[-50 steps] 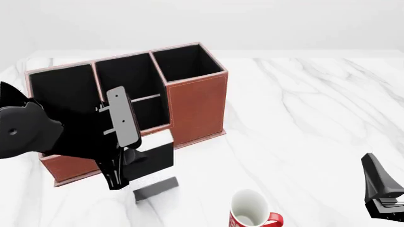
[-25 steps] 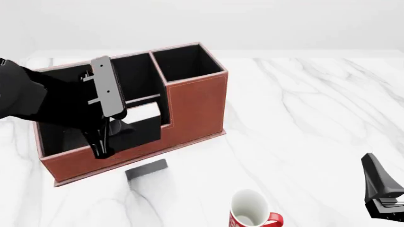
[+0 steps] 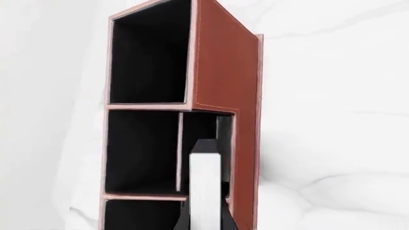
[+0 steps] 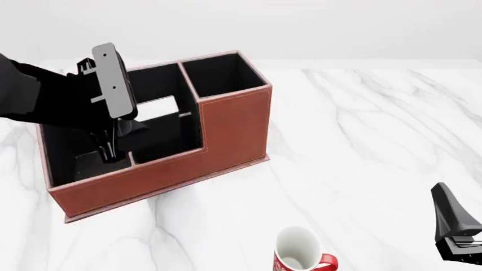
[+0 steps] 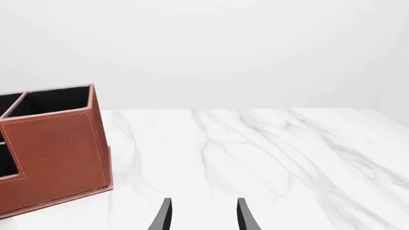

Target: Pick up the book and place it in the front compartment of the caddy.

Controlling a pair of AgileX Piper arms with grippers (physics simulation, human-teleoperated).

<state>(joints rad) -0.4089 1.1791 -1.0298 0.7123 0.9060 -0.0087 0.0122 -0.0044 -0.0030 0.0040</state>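
Observation:
My left gripper (image 4: 113, 147) is shut on the black book (image 4: 161, 134), whose white page edges face up. It holds the book upright over the caddy (image 4: 226, 127), at the small front compartment, and the low outer wall hides the book's lower edge. In the left wrist view the book (image 3: 206, 187) sits between my fingers (image 3: 183, 221), lined up over the front compartment (image 3: 203, 125) between the thin partition (image 3: 179, 148) and the outer wall of the caddy (image 3: 217, 62). My right gripper (image 5: 203, 218) is open and empty, low at the near right (image 4: 455, 228).
A red-and-white mug (image 4: 297, 251) stands on the white marble table (image 4: 362, 141) at the near edge, right of centre. The caddy's tall right pocket (image 4: 222, 73) and its deep back pockets lie around the book. The caddy's right end shows in the right wrist view (image 5: 57, 153).
My left gripper has carried the book up and away from the table in front of the caddy to over its small front compartment. The right arm has not moved.

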